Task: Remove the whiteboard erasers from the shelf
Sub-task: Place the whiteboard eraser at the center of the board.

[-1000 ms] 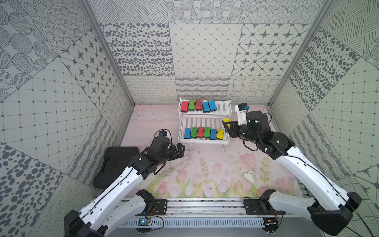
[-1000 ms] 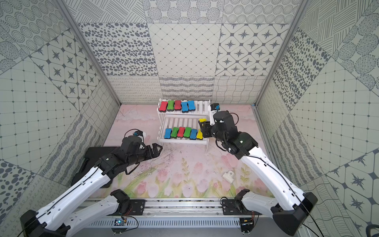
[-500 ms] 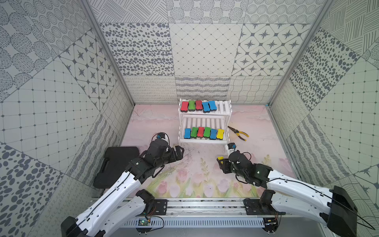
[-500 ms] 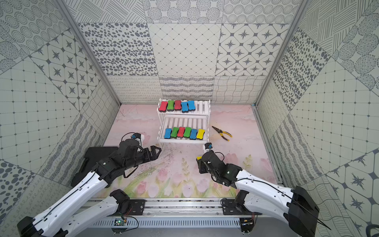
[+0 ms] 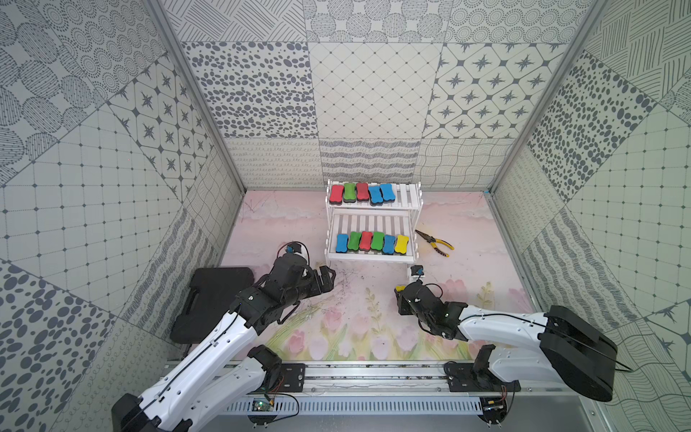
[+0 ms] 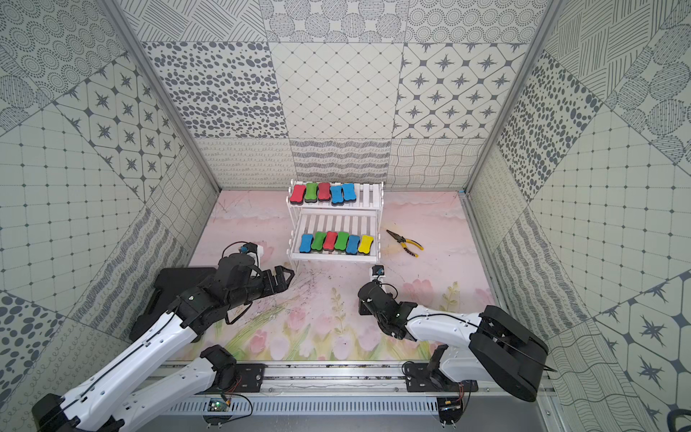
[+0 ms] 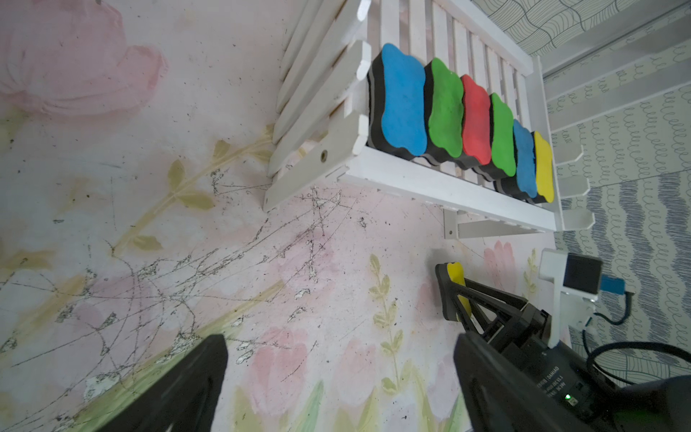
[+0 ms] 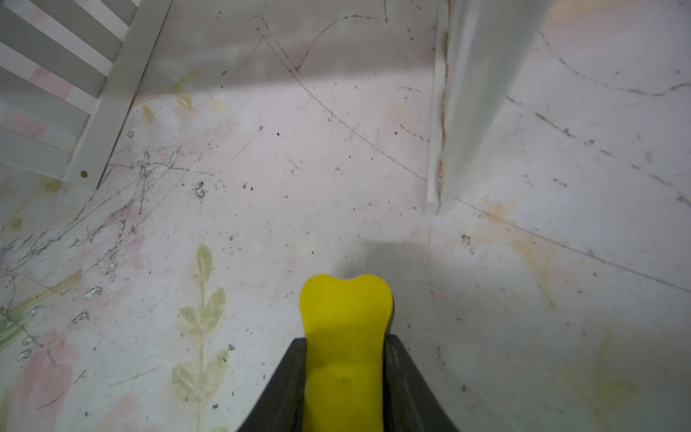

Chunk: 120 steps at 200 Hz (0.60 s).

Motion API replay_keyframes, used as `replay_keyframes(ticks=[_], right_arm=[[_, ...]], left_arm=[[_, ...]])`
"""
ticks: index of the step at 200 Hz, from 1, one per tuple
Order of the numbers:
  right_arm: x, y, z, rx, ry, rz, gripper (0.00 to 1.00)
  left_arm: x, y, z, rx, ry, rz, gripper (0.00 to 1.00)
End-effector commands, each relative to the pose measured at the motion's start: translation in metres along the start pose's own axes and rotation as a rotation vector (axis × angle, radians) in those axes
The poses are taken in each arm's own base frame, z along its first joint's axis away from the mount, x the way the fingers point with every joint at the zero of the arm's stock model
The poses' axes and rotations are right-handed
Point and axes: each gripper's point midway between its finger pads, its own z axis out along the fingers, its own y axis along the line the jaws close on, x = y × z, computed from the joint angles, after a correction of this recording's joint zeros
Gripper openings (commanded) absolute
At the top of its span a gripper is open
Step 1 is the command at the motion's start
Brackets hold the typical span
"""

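Note:
The white shelf [image 5: 409, 194] [image 6: 368, 194] stands at the back of the mat. Its upper tier carries several whiteboard erasers [image 5: 361, 192] [image 6: 323, 191] in red, green and blue. Its lower tier carries a row of several more [image 5: 370, 241] [image 6: 334, 241] [image 7: 460, 119], ending in a yellow one. My right gripper [image 5: 401, 295] [image 8: 346, 344] is shut on a yellow eraser [image 5: 400, 288] [image 8: 346, 318] [image 7: 455, 273], low over the mat just in front of the shelf's right front leg [image 8: 471, 93]. Left of the shelf's front, my left gripper [image 5: 329, 278] [image 6: 286, 276] [image 7: 338, 348] hangs open and empty.
Yellow-handled pliers [image 5: 435, 244] [image 6: 405, 242] lie on the mat to the right of the shelf. A black case [image 5: 213, 295] [image 6: 175, 284] lies at the left wall, partly under my left arm. Patterned walls close in three sides.
My right gripper has pulled back from the shelf's right end and come down to the mat in front of it, carrying the yellow eraser. My left gripper has barely moved.

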Motion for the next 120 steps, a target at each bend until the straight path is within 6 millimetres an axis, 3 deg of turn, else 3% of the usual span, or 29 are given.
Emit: replay_keyframes(ticks=[1, 19, 61, 120], right_arm=[[-0.01, 0.001, 0.005, 0.006, -0.049, 0.036, 0.37], [-0.01, -0.002, 0.008, 0.022, -0.046, 0.042, 0.41], [-0.013, -0.003, 0.0, 0.017, -0.037, 0.059, 0.62], [-0.056, 0.004, -0.058, -0.06, -0.116, 0.086, 0.71]], left_arm=[[0.0, 0.001, 0.002, 0.002, -0.002, 0.026, 1.0], [0.002, 0.001, 0.004, 0.004, 0.003, 0.024, 1.0], [0.002, -0.001, 0.006, 0.011, 0.015, 0.024, 1.0], [0.004, -0.003, 0.009, 0.022, 0.024, 0.01, 1.0]])
